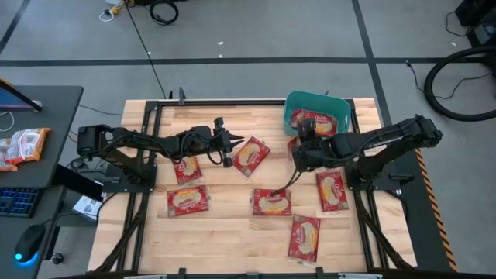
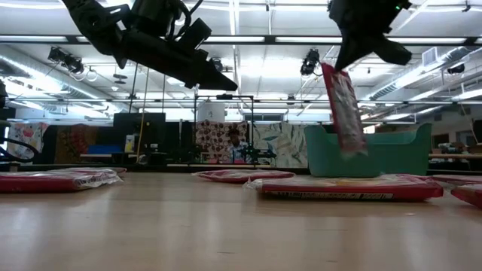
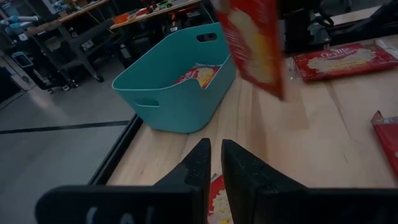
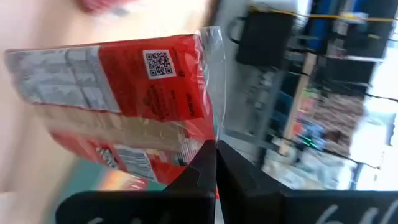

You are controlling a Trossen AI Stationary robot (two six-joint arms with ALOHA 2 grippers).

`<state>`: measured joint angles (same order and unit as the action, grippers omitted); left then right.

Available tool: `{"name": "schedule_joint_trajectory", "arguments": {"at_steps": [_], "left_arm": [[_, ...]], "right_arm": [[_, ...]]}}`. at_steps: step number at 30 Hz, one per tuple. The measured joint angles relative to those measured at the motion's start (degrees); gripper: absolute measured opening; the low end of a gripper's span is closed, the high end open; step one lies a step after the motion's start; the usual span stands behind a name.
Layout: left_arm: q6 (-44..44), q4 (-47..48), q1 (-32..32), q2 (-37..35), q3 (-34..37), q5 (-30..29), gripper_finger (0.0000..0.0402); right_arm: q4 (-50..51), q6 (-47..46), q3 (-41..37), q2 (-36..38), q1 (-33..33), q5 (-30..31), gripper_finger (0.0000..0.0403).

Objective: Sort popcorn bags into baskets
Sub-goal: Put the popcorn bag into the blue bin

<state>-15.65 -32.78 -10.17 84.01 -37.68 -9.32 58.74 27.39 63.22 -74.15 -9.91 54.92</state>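
My right gripper point(image 2: 340, 59) pinches a popcorn bag point(image 2: 346, 113) by its edge, dangling beside the teal basket point(image 1: 294, 108). Carry over rim, then release. Left gripper point(image 1: 235, 142) hovers, nearly closed, empty.

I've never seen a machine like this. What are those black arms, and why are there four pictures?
It's a robot with two arms at a wooden table. One picture looks down from above, one looks across the table top, and two come from cameras on the wrists. Red popcorn bags lie on the table, and some are already in the teal bin. The right hand is shut on a bag, hanging in the air by the bin. The left hand is empty, its fingers nearly together, above the table.
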Motion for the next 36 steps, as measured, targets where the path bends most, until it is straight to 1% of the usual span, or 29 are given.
{"name": "schedule_joint_trajectory", "arguments": {"at_steps": [4,7,10,13,17,20,23,26,32,36], "left_arm": [[0.0,0.1,0.0,0.0,0.0,0.0,0.0043],[0.0,0.1,0.0,0.0,0.0,0.0,0.0043],[0.0,0.1,0.0,0.0,0.0,0.0,0.0043],[0.0,0.1,0.0,0.0,0.0,0.0,0.0043],[0.0,0.1,0.0,0.0,0.0,0.0,0.0043],[0.0,0.1,0.0,0.0,0.0,0.0,0.0043],[0.0,0.1,0.0,0.0,0.0,0.0,0.0043],[0.0,0.1,0.0,0.1,0.0,0.0,0.0043],[0.0,1.0,0.0,0.1,0.0,0.0,0.0043],[0.0,1.0,0.0,0.1,0.0,0.0,0.0043]], "right_arm": [[-0.3,3.4,1.1,2.9,1.4,6.3,0.0005],[-1.5,6.5,1.4,5.6,2.8,9.2,0.0005],[-4.5,10.9,1.4,8.2,5.3,9.9,0.0005],[-9.7,16.0,1.4,10.3,8.7,9.0,0.0005],[-14.5,25.5,1.4,11.5,13.6,8.2,0.0005],[-16.7,28.1,1.4,11.7,17.3,8.7,0.0005],[-16.4,24.2,1.4,11.5,21.0,9.8,0.0005],[-14.0,16.9,1.4,11.5,24.4,8.4,0.0005],[-7.7,3.1,1.4,11.2,30.3,0.3,0.0005],[-0.7,-10.8,1.7,10.5,32.7,-5.9,0.0005]]}}
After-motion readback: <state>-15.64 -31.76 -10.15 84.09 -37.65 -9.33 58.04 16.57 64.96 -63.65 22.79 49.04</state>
